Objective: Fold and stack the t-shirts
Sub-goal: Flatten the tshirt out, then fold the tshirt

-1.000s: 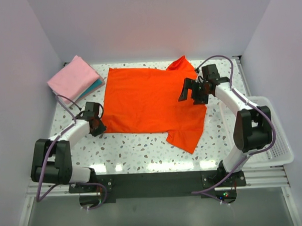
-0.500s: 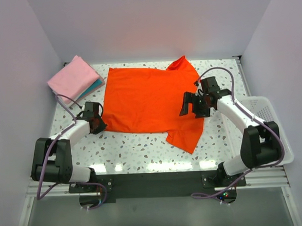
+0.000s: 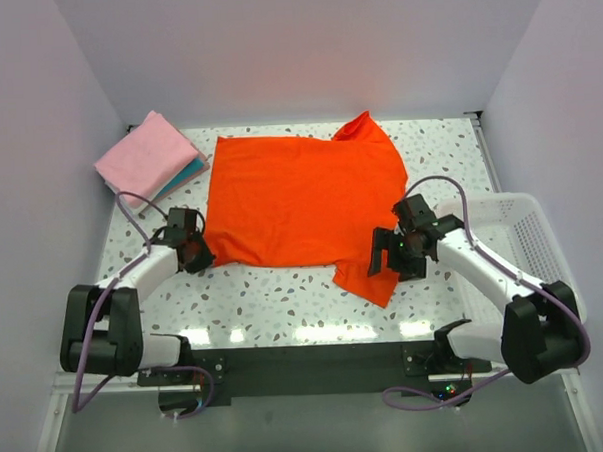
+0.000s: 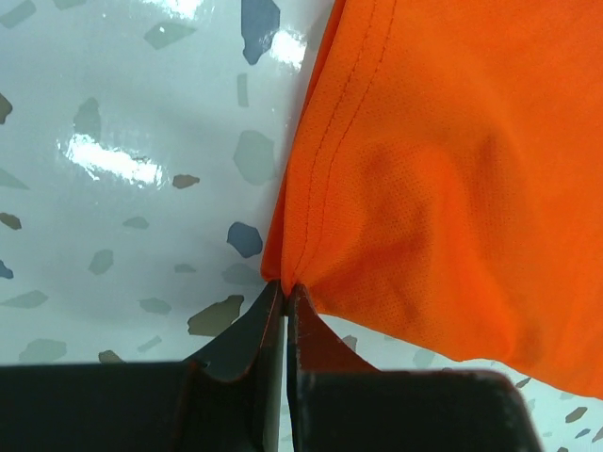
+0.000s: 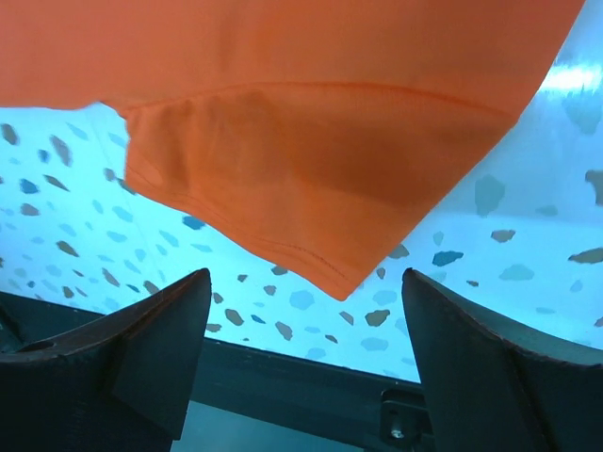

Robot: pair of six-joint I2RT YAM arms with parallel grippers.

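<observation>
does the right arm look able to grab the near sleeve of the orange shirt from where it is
Likely yes: the right gripper hangs open at the sleeve of the orange shirt, whose corner shows between its fingers with nothing covering it.

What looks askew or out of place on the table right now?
The orange-red shirt lies flat except its far sleeve, which is crumpled and folded over. The folded pink shirt sits angled in the far left corner, with the teal shirt sticking out beneath it. Nothing looks spilled or damaged.
</observation>
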